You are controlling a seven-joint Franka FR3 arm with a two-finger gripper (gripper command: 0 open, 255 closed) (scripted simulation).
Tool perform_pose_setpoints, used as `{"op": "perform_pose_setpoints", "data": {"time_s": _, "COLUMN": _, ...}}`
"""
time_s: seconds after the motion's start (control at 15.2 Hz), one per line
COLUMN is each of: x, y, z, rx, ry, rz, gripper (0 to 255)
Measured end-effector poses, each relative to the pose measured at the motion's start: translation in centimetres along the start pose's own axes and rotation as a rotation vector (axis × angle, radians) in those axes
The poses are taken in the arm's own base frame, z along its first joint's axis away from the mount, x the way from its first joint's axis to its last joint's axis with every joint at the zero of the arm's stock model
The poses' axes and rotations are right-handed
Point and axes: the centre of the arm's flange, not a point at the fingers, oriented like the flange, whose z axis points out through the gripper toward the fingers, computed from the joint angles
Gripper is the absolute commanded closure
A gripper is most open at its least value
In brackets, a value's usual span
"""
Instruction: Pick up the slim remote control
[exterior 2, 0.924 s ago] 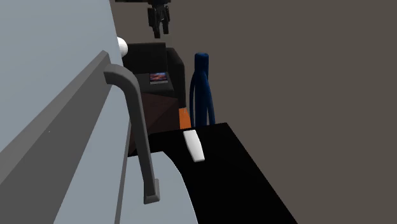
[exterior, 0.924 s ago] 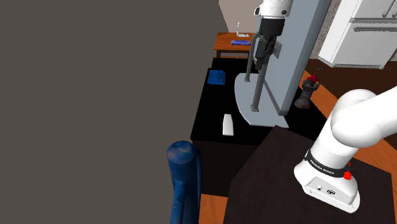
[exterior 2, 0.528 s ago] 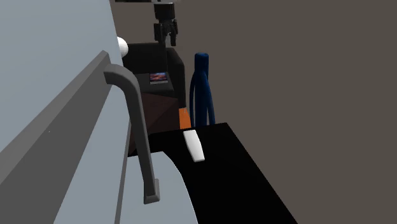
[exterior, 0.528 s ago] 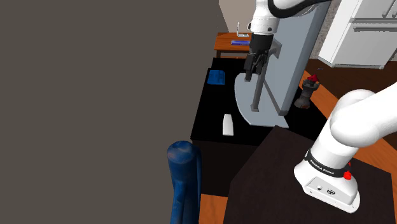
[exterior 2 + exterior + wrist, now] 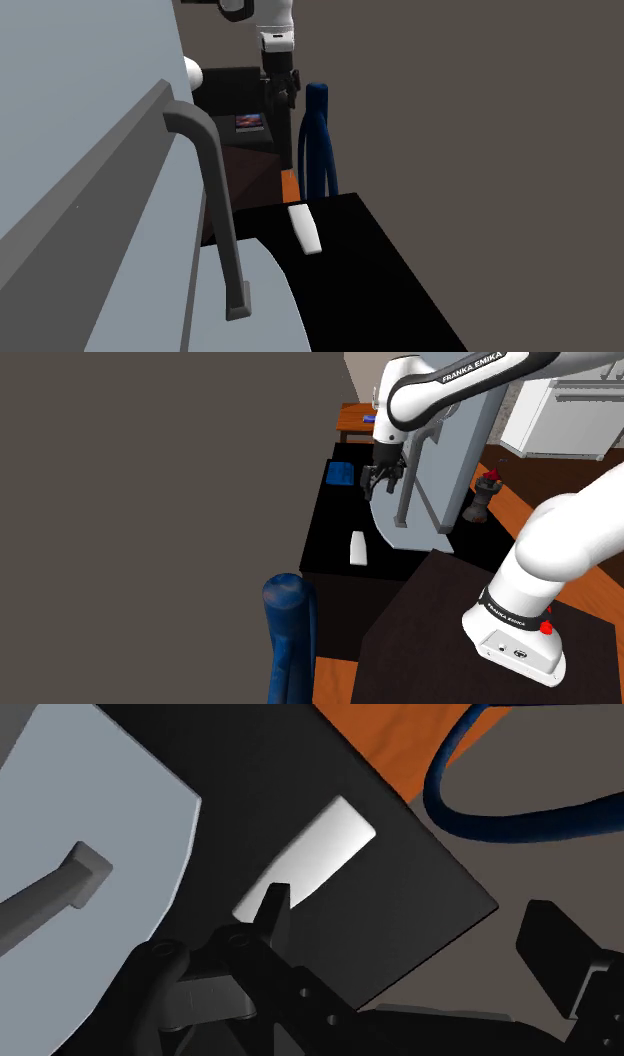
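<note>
Right, from here I see the claw (image 5: pixel 383 482) hanging on its arm above the black counter (image 5: pixel 328 537), fingers pointing down, holding nothing. In the wrist view its two black fingers (image 5: pixel 272 909) stand wide apart, with bare counter (image 5: pixel 250 764) showing between them. The slim remote control (image 5: pixel 310 854) is drawn plain white and lies flat on the counter below the claw. It sits ahead of the fingers, reaching from just past the tip of one finger into line with the gap between the two, and no finger touches it. In the shoulder view the remote control (image 5: pixel 358 547) lies lower than the claw and nearer the stand (image 5: pixel 430 622). Beside the claw, on the side away from the wall, is a big grey slab (image 5: pixel 470 432) with a grey handle (image 5: pixel 405 492), very close to the fingers. Beyond the claw, farther from the stand, a small blue object (image 5: pixel 342 474) lies on the counter. In the second exterior view the claw (image 5: pixel 283 95) hangs high behind the remote control (image 5: pixel 305 228), with a tall dark blue looped thing (image 5: pixel 318 140) just beside it.
</note>
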Motion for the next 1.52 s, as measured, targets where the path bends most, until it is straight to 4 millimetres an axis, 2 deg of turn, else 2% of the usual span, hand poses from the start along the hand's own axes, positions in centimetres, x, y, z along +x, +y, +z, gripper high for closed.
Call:
{"op": "perform_pose_setpoints", "data": {"time_s": 0.2, "x": 1.8, "y": 0.0, "z": 3.3, "rx": -0.005, "ry": 0.001, "rz": 0.095, "gripper": 0}}
{"op": "perform_pose_setpoints", "data": {"time_s": 0.92, "x": 8.1, "y": 2.9, "z": 16.2, "rx": -0.023, "ry": 0.004, "rz": 0.441, "gripper": 0}}
{"op": "perform_pose_setpoints", "data": {"time_s": 1.45, "x": 11.8, "y": 6.5, "z": 25.3, "rx": -0.036, "ry": 0.008, "rz": 0.694, "gripper": 0}}
{"op": "perform_pose_setpoints", "data": {"time_s": 1.52, "x": 12.0, "y": 6.9, "z": 25.9, "rx": -0.037, "ry": 0.007, "rz": 0.712, "gripper": 0}}
